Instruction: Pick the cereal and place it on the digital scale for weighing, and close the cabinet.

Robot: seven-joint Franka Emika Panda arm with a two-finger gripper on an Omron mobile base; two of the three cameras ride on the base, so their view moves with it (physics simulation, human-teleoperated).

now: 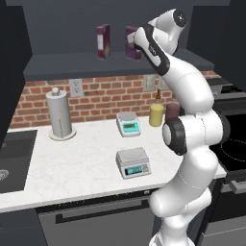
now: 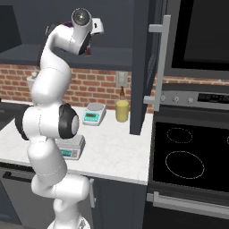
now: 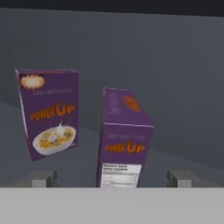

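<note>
The cereal, a dark purple box with a pale label low on its narrow face, stands upright on the shelf of the open cabinet. My gripper is open right in front of it, with one fingertip on each side of the box and neither touching it. In the left base view my arm covers part of the cereal. The digital scale, light grey with a green display, sits on the counter below. The cabinet's right door stands open with its silver handle sticking out.
A second box stands left of the cereal on the shelf. On the counter are a smaller white scale, a paper towel holder, a yellow jar and a dark jar. A sink lies left, a stove right.
</note>
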